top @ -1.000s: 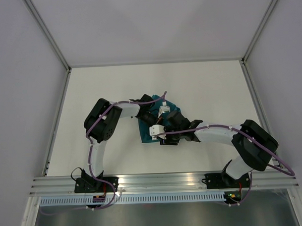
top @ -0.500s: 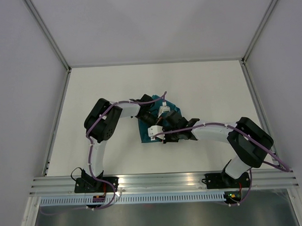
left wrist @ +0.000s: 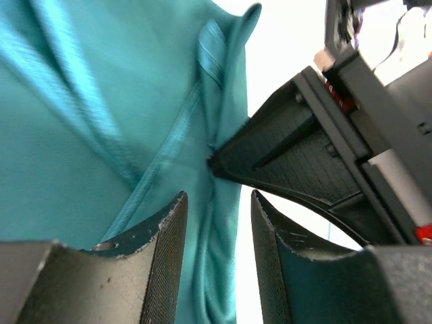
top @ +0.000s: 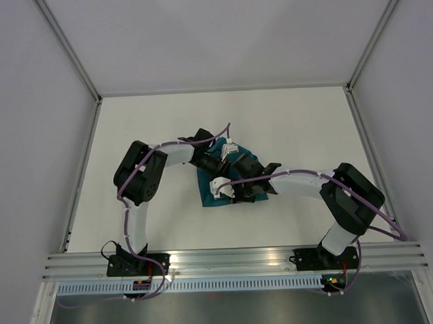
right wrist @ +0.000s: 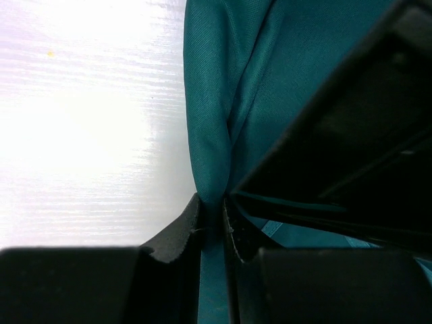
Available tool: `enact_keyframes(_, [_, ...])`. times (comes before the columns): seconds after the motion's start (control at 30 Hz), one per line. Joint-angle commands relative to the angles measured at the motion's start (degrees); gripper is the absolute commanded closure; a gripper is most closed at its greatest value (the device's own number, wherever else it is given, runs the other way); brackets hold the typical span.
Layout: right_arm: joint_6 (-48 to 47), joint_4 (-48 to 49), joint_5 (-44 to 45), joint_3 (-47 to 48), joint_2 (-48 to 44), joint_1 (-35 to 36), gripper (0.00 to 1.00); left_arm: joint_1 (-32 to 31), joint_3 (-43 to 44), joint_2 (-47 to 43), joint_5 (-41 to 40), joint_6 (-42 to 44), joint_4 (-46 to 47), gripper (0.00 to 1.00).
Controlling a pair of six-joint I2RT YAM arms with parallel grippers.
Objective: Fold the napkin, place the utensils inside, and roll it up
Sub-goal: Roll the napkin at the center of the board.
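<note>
No text, label, brand or number is legible anywhere.

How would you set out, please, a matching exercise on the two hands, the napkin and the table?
Things:
1 left hand
2 right hand
3 napkin
4 table

States:
A white
B teal and wrinkled
C standing open
D pinched shut on a fold of cloth

Pairs: 1-C, 2-D, 3-B, 4-A
</note>
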Motion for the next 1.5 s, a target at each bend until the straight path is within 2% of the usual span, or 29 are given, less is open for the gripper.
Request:
enact_keyframes(0.0, [0.21, -6.14, -5.11, 2.51, 2.35, -1.03, 0.87, 2.04, -0.07, -4.73, -1.5, -5.35, 6.18, 0.52])
enact_keyframes(0.27, [0.3, -11.67, -10.91, 7.61, 6.22, -4.46, 0.87, 10.39, -5.43, -9.12, -10.1, -22.4, 23.85, 0.55])
enact_keyframes(0.37, [-0.06, -14.22, -12.32, 9.63, 8.24, -5.25, 0.87, 12.24, -7.63, -12.28, -14.94, -23.82, 28.78, 0.58])
enact_keyframes(0.6, [-0.85, -20.64, -17.06, 16.39, 14.65, -8.07, 0.88, 12.59, -16.77, -22.91, -29.87, -26.2, 42.14, 0.56])
enact_keyframes(0.73, [-2.16, -25.48, -19.52, 20.79, 19.14, -9.47, 0.88, 12.59, -20.55, -27.75, -33.92, -26.03, 46.19, 0.56])
enact_keyframes(0.93, [-3.48, -33.21, -23.49, 28.26, 26.26, -12.02, 0.88, 12.42, -24.59, -33.29, -40.6, -24.45, 48.91, 0.55])
enact_keyframes(1.1, [-4.36, -38.4, -24.8, 33.53, 31.7, -13.08, 0.88, 12.15, -28.02, -38.47, -41.84, -20.75, 49.88, 0.53])
enact_keyframes(1.27, [-4.27, -41.65, -25.6, 36.88, 34.96, -13.96, 0.88, 11.1, -31.62, -41.99, -41.32, -11.45, 49.88, 0.52])
enact_keyframes(1.47, [-3.22, -44.12, -26.65, 40.57, 38.74, -15.36, 0.88, 8.03, -36.11, -45.6, -36.66, 0.85, 47.34, 0.5])
